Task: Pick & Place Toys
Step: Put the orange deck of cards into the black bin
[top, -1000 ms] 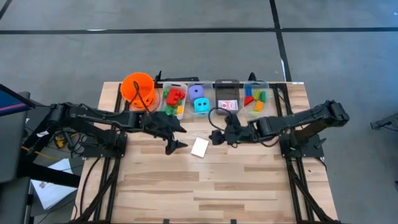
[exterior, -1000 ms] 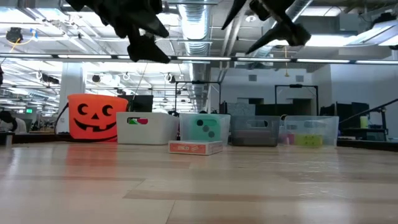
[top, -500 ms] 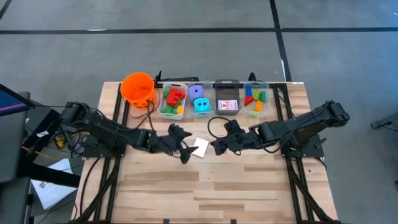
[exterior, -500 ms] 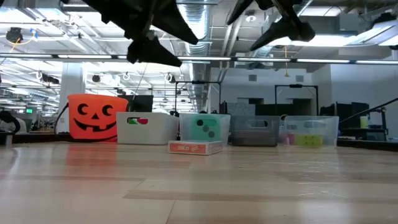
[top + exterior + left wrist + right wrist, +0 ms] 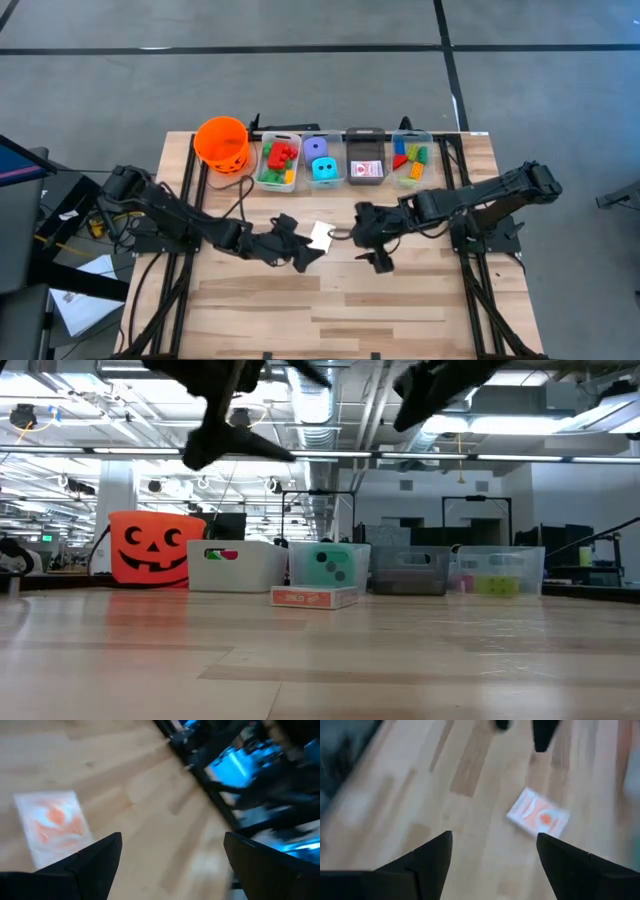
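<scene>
A red-and-white card pack [image 5: 322, 236] lies flat on the wooden table, between my two grippers. It also shows in the low view [image 5: 314, 597]. My left gripper [image 5: 299, 246] hovers open just left of the pack, and in its wrist view the pack [image 5: 52, 827] lies beside one finger. My right gripper [image 5: 369, 240] hovers open to the right of the pack, which lies ahead of its fingers [image 5: 538, 817]. Both are well above the table in the low view: left [image 5: 232, 430], right [image 5: 440, 385]. Neither touches anything.
Along the far edge stand an orange pumpkin bucket [image 5: 222, 143] and a row of clear bins: coloured bricks [image 5: 279, 163], dice [image 5: 320, 160], cards [image 5: 366, 165] and more bricks [image 5: 410, 160]. The table's near half is bare wood [image 5: 330, 310].
My left gripper has moved toward the table's near edge and to the right, sinking a little and rolling about its own axis, and now hangs close beside the card pack. My right gripper has rolled about its axis and moved toward the near edge. The pack has not moved.
</scene>
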